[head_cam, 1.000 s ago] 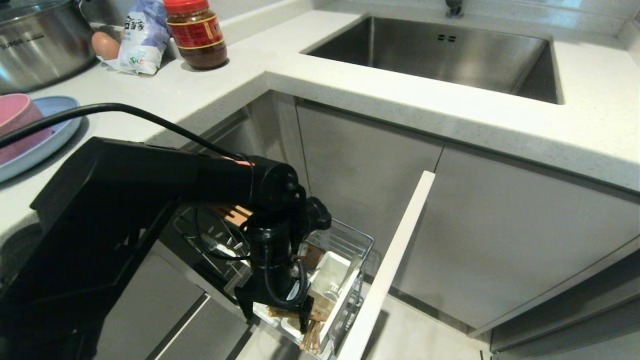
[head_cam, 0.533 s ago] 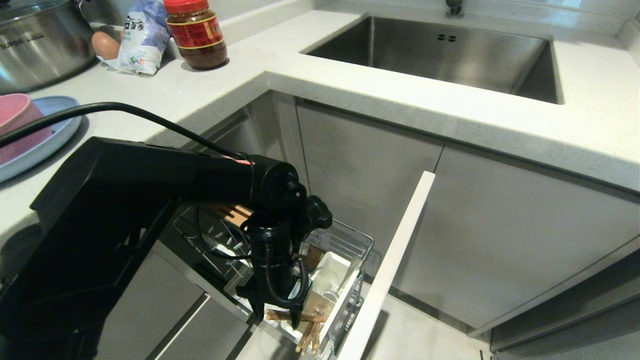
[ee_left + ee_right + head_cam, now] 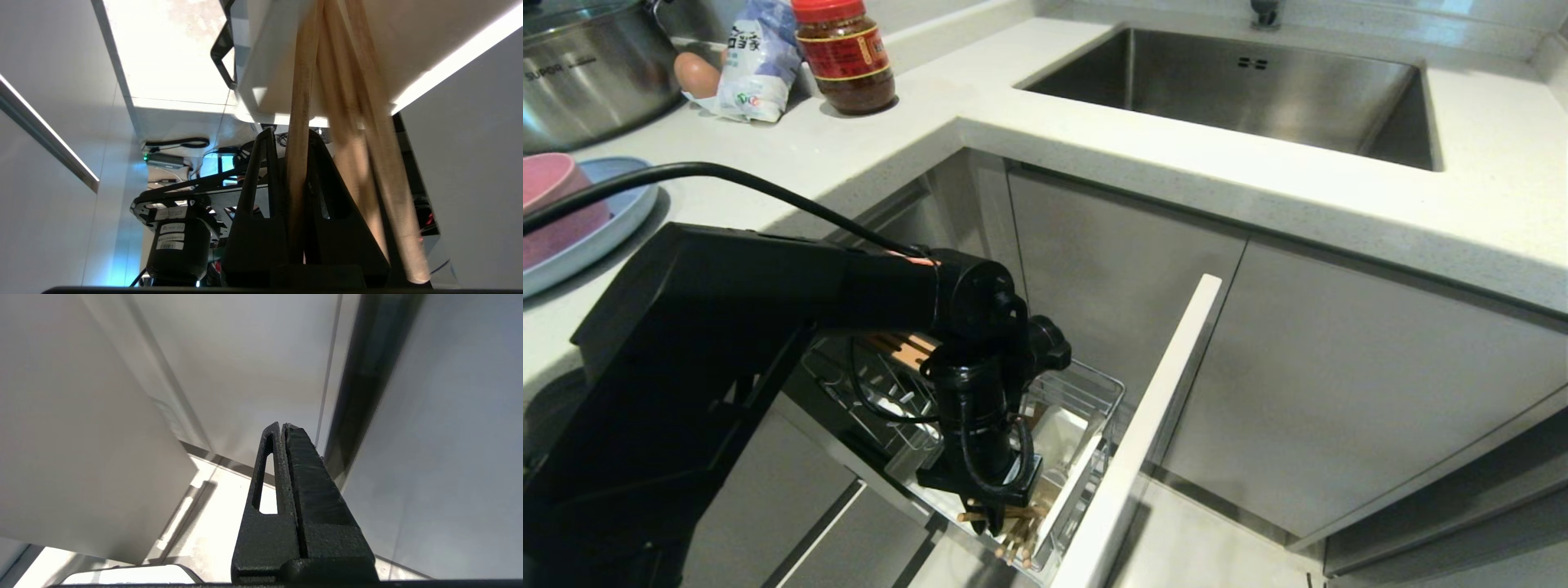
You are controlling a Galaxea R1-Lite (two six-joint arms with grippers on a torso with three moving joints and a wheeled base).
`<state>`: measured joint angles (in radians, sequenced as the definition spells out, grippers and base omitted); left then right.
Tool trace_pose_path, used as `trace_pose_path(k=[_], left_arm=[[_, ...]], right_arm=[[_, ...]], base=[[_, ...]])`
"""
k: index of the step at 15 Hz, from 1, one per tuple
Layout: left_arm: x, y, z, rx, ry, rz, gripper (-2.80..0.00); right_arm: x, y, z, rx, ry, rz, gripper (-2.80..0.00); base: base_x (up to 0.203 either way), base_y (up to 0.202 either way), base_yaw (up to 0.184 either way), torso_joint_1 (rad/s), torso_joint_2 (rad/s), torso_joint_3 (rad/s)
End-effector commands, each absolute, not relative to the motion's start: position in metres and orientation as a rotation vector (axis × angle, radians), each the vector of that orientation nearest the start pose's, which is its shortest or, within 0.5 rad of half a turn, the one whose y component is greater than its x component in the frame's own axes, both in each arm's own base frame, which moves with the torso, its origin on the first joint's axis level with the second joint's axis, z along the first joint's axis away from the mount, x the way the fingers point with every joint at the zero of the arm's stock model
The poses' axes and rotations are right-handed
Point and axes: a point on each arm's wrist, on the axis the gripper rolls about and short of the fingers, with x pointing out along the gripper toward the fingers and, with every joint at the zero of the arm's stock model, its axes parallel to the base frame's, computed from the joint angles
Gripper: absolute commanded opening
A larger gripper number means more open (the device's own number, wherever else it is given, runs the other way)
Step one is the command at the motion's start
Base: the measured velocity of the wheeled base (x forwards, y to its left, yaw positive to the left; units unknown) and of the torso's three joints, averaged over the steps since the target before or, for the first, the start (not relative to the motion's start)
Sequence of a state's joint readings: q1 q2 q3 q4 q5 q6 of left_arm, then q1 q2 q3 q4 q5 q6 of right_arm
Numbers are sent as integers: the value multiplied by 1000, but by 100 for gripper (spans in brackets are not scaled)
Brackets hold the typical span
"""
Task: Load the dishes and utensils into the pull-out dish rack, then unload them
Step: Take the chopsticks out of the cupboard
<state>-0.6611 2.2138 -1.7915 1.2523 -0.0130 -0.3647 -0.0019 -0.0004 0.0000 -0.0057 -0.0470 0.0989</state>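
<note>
The left end effector [image 3: 995,516] hangs point-down over the near end of the pull-out dish rack [image 3: 1094,384], its black fingers [image 3: 261,179] pinched together on one wooden stick of the chopsticks [image 3: 300,122]. In the left wrist view that stick runs straight between the fingers, its long axis crosswise to them, while the other sticks of the bundle lie just beside the grip and outside it. From the head view the sticks lie nearly flat in the white utensil tray [image 3: 1068,445], their ends fanning out below the wrist.

The move to come turns on that axis: since the held stick lies crosswise to the end effector, it would most likely have to be lifted crosswise, up and out of the tray, and the loose sticks may drag or tip with it.

Only the left arm is near the rack. The right end effector [image 3: 282,428] hangs parked by the cabinet fronts, fingers pressed together on nothing.

Farther off, on the desk [image 3: 866,147] at the robot's left, the pink bowl [image 3: 551,208] sits on the blue plate [image 3: 613,216], well apart from the rack.
</note>
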Motion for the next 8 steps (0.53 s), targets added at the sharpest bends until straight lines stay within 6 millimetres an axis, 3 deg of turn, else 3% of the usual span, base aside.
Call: trace_pose_path(k=[1,5,8], left_arm=[[282,-221,137,267,1654,-203,-280],[271,-215,155,279,1660,-205,-280],[250,-204,190,273,1620,-232,-280]], right_arm=[[-23,-1,76,100,-13,-47,-280],[-23,-1,76,100,-13,-49,-280],[-23,-1,76,100,-13,-48,-280]], base=[[0,0,0,0,0,0],[0,0,0,0,0,0],[0,0,0,0,0,0]])
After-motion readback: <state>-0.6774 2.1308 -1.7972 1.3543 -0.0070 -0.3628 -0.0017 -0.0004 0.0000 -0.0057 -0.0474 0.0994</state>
